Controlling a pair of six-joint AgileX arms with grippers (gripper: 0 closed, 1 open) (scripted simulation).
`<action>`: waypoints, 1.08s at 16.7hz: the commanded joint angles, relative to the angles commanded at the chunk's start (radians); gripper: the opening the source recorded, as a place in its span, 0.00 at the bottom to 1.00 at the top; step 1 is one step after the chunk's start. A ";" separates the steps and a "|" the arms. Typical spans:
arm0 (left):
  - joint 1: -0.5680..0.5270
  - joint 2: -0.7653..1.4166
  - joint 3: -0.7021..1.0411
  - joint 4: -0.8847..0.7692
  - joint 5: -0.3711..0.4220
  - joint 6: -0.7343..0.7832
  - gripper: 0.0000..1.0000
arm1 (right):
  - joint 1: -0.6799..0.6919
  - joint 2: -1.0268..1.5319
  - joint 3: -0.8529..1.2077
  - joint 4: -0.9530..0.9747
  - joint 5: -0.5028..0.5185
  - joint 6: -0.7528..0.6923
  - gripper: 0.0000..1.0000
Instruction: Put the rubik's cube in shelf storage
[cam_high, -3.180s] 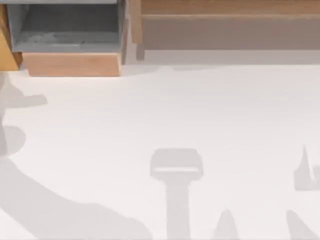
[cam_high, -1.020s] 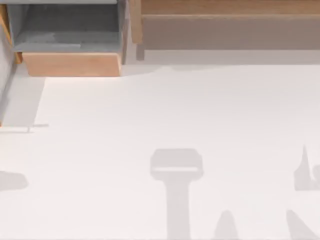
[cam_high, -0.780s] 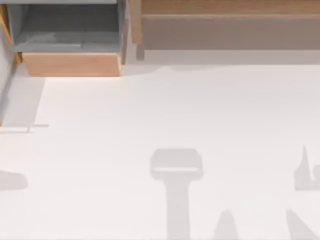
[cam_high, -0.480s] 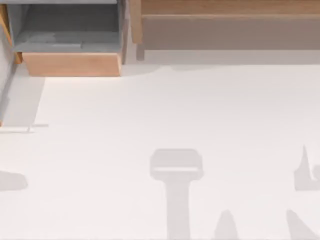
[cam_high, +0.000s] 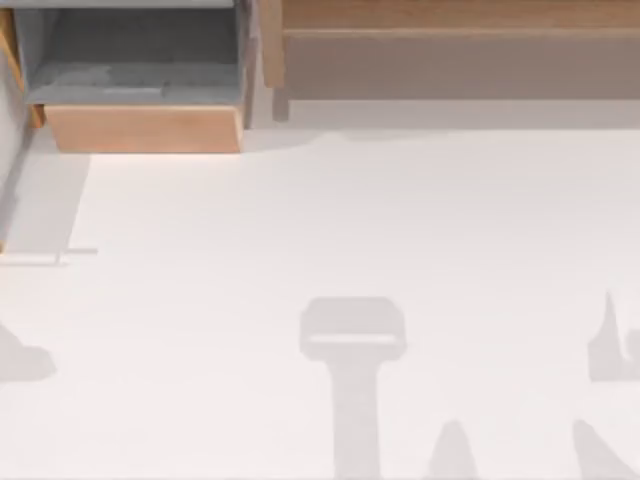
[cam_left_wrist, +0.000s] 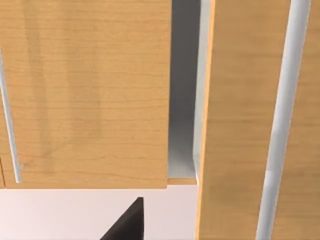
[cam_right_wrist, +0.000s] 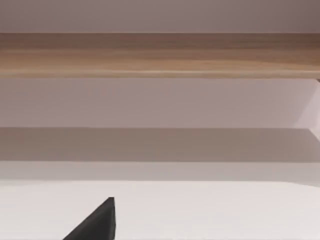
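You've got the shelf storage (cam_high: 450, 62) along the back of the table (cam_high: 350, 220), right side in the top view: wood ledge up top, side post at its left end, greyish-brown recess below w/ an unblocked mouth, so that's the obvious drop spot. The right gripper (cam_right_wrist: 95, 224) looks straight at that ledge and recess over bare tabletop, approx. squared up, which suits a straight push-in; whether it's spread or pressed together can't be told, nor whether it carries anything. The left gripper (cam_left_wrist: 127, 225) sits just above the table, close up to tall wooden panels (cam_left_wrist: 85, 90) w/ pale vertical bars and a grey gap between them; its state can't be told either. Where the rubik's cube lies, you can't tell from these views, so find it first. Watch the grey-lined box (cam_high: 145, 128) w/ light wood front at back left: it's just beside the shelf's post and easy to mistake for the target. Arm shadows fall across the near tabletop.
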 joint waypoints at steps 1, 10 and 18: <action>0.000 0.000 0.000 0.000 0.000 0.000 1.00 | 0.000 0.000 0.000 0.000 0.000 0.000 1.00; 0.022 -0.010 -0.026 0.017 0.022 0.002 1.00 | 0.000 0.000 0.000 0.000 0.000 0.000 1.00; 0.050 -0.019 -0.050 0.025 0.042 0.003 1.00 | 0.000 0.000 0.000 0.000 0.000 0.000 1.00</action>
